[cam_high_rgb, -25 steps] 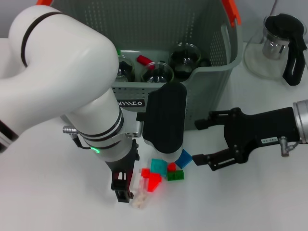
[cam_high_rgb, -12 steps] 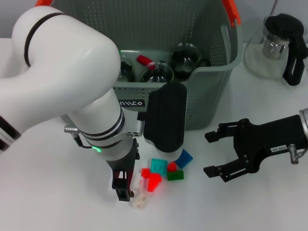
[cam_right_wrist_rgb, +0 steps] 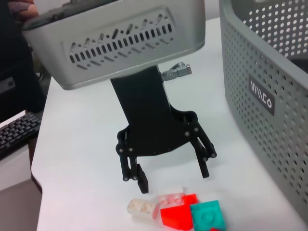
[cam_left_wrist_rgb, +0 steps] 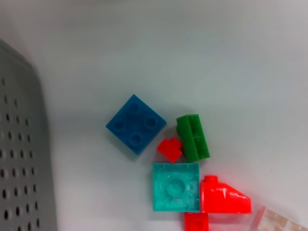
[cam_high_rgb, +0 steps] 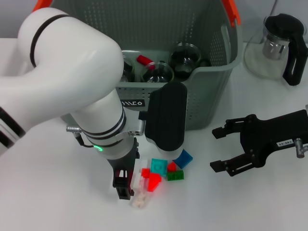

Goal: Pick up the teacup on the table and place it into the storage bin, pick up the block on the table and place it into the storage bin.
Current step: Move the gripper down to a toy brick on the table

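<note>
Several small blocks lie in a cluster on the white table in front of the storage bin (cam_high_rgb: 211,72): blue (cam_high_rgb: 183,158), teal (cam_high_rgb: 158,166), green (cam_high_rgb: 175,175), red (cam_high_rgb: 153,182) and clear (cam_high_rgb: 139,199). The left wrist view shows the same blue (cam_left_wrist_rgb: 136,123), green (cam_left_wrist_rgb: 193,137), teal (cam_left_wrist_rgb: 175,186) and red (cam_left_wrist_rgb: 224,196) blocks from above. My left gripper (cam_right_wrist_rgb: 173,179) hangs open just above the red and clear blocks, holding nothing. My right gripper (cam_high_rgb: 215,149) stands open to the right of the cluster, apart from it. Glass teacups (cam_high_rgb: 157,72) sit inside the bin.
A glass teapot (cam_high_rgb: 279,45) with a black handle stands at the back right of the table. The bin's perforated wall (cam_left_wrist_rgb: 21,144) is close behind the blocks. A keyboard (cam_right_wrist_rgb: 14,134) lies beyond the table's edge in the right wrist view.
My right gripper has drawn back to the right, away from the block cluster, still open. The left arm has barely shifted and stays over the blocks.
</note>
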